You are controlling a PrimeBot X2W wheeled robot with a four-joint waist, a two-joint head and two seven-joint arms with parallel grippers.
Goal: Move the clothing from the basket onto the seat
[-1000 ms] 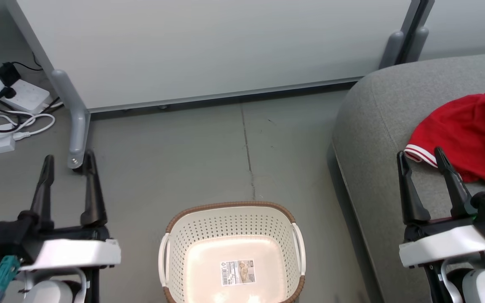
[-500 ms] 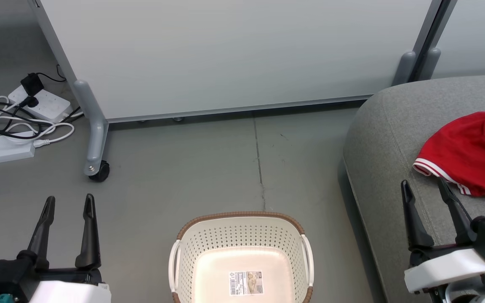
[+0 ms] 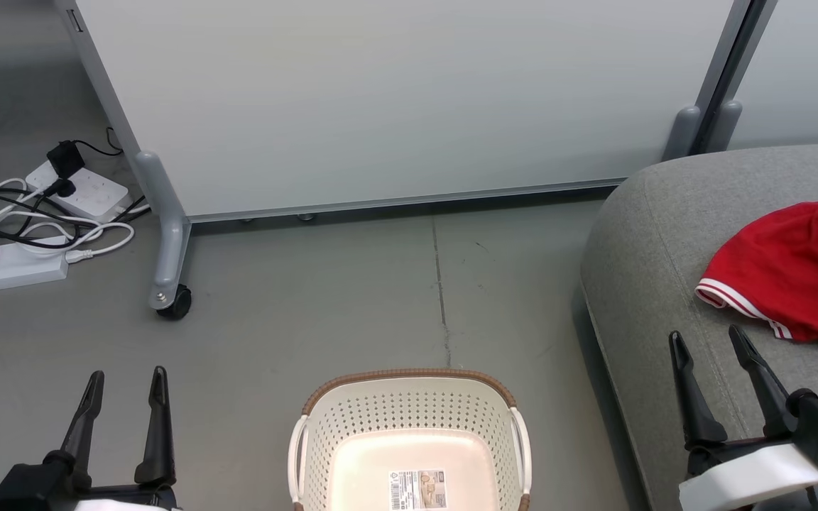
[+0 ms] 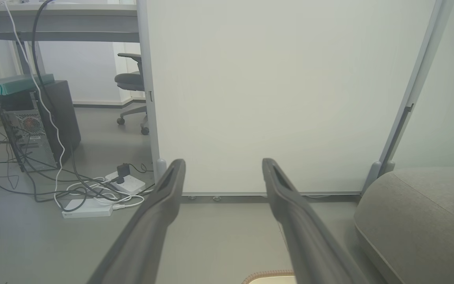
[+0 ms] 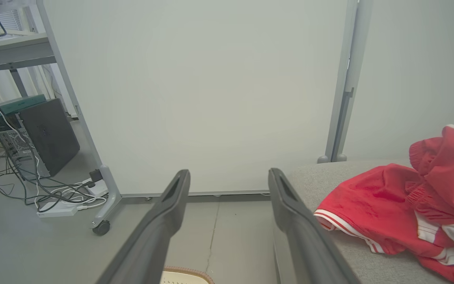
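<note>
Basket (image 3: 409, 408) holds a barcode sticker (image 3: 417, 490), red clothing (image 3: 785, 270) lies on the grey seat (image 3: 650, 248), left tool (image 3: 128, 375) and right tool (image 3: 706, 333) gape wide

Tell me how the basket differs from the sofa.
The basket is cream perforated plastic; the sofa is grey fabric. The basket holds just a sticker; the sofa bears the red clothing. The basket is much smaller than the sofa. Both stand on the floor.

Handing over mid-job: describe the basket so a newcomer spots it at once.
Find the big white partition panel; on the grey floor before it, left of the grey sofa, stands the basket. It alone is a cream perforated tub with a brown woven rim, a barcode sticker on its bare bottom.
</note>
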